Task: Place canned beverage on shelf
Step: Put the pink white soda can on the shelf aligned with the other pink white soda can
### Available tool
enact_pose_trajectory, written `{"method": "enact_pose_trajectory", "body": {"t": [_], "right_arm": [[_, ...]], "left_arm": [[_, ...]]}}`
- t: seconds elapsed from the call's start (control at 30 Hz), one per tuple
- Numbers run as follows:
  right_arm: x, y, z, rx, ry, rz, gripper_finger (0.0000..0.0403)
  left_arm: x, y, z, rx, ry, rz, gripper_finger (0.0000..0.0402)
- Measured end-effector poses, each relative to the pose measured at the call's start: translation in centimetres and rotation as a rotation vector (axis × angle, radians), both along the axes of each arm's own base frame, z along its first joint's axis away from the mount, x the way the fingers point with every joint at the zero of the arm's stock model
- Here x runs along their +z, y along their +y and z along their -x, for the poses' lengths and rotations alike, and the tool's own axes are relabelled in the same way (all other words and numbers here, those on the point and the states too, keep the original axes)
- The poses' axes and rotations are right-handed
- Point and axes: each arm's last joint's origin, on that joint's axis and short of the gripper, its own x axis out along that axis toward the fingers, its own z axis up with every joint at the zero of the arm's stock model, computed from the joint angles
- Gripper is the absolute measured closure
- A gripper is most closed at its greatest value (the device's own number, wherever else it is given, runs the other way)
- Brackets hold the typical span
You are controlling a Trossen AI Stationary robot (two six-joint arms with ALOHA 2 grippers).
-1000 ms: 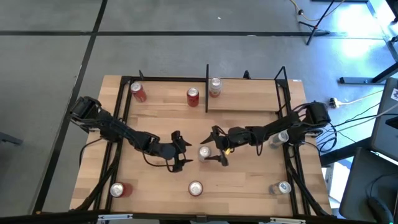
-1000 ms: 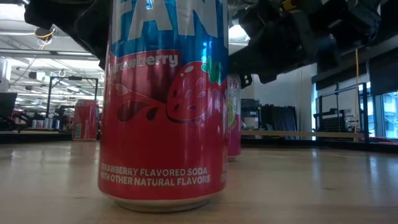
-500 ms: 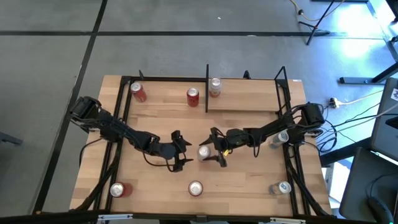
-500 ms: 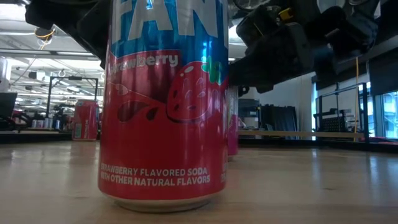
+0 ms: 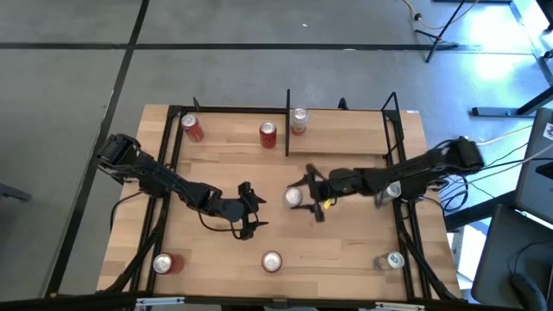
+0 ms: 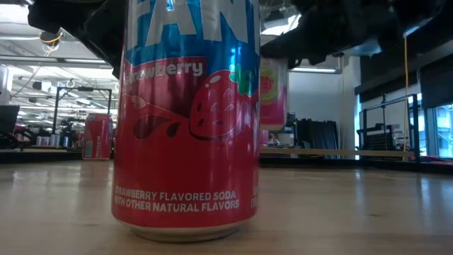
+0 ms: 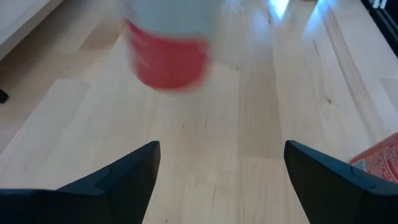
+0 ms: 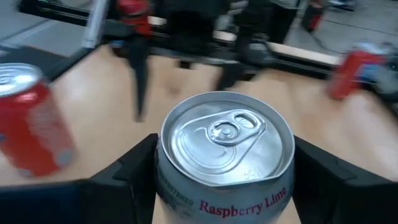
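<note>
A pink-and-white "Raspberry Lime" can (image 8: 225,149) hangs above the middle of the table (image 5: 295,197), with my right gripper (image 5: 304,197) shut on it. In the low view the can (image 6: 272,92) shows clear of the tabletop. My left gripper (image 5: 251,212) stands open just to the can's left, nothing between its fingers (image 7: 221,168). The shelf (image 5: 346,134) runs along the far edge right of the dark divider (image 5: 288,121) and bears one can (image 5: 299,121); two red ones stand on the table left of the divider. My right gripper pinches the can's side wall just below the top rim (image 8: 163,163) between its two fingers (image 8: 134,171), one on each side. The fingers come almost level from the table's right side. The can stays upright, tab up, lifted clear of the table.
Three cans stand along the near edge (image 5: 162,263) (image 5: 271,261) (image 5: 390,260); the middle one, a strawberry soda (image 6: 185,120), fills the low view. Another can (image 5: 393,192) stands under my right arm. Black frame rails (image 5: 168,155) (image 5: 399,147) run down both sides.
My right gripper has taken hold of the can that stood on the table's middle. It has lifted the can clear and carried it a little toward the table's right and far edges. The can has stayed upright.
</note>
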Motion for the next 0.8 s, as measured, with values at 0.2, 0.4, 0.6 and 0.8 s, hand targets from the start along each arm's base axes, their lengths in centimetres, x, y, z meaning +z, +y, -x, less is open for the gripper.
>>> {"method": "enact_pose_trajectory", "body": {"t": [0.2, 0.4, 0.6, 0.8], "right_arm": [[1.7, -4.4, 1.6, -0.041, 0.021, 0.014, 0.0151], [1.3, -9.4, 2.0, -0.068, 0.027, -0.026, 0.0151], [1.5, -13.4, 3.1, -0.138, -0.008, -0.011, 0.0151], [0.3, -16.1, 3.2, -0.172, -0.014, -0.029, 0.0151]], "left_arm": [[0.0, 0.0, 0.0, 0.005, -0.001, -0.009, 0.0076], [0.0, 0.1, 0.0, 0.006, -0.001, -0.011, 0.0076], [0.0, 0.1, 0.0, 0.008, 0.0, -0.017, 0.0076], [0.0, 0.1, 0.0, 0.018, -0.004, -0.05, 0.0076]]}}
